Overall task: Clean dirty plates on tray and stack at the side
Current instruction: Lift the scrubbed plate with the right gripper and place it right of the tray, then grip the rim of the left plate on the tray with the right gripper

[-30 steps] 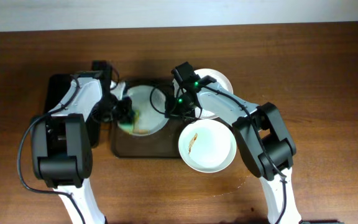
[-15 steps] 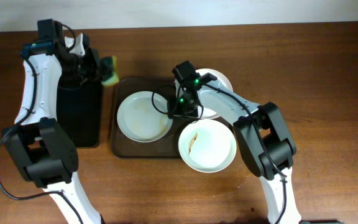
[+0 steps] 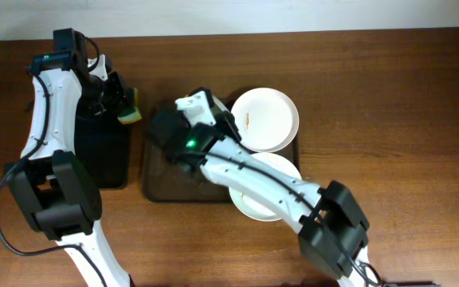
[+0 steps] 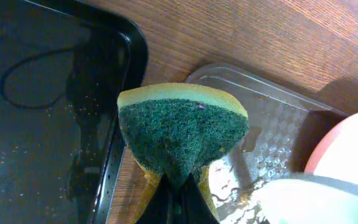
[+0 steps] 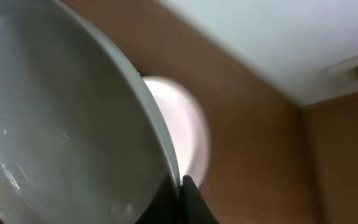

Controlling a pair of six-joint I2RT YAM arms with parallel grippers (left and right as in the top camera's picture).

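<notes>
The right pincer (image 5: 180,190) is pinching a tilted white plate (image 5: 73,124) by its thin rim over the brown tray (image 3: 156,188), near the far edge of the bench (image 3: 389,96), risking slipping; the left pincer (image 4: 178,186) is squeezing the sponge (image 4: 182,134).

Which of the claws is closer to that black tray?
Left. The left gripper, pinching a sponge, hangs at the edge of the black tray; the right gripper is over the brown tray, gripping a plate.

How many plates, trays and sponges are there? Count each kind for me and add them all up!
plates: 3
brown tray: 1
black tray: 1
sponge: 1
total: 6
</notes>
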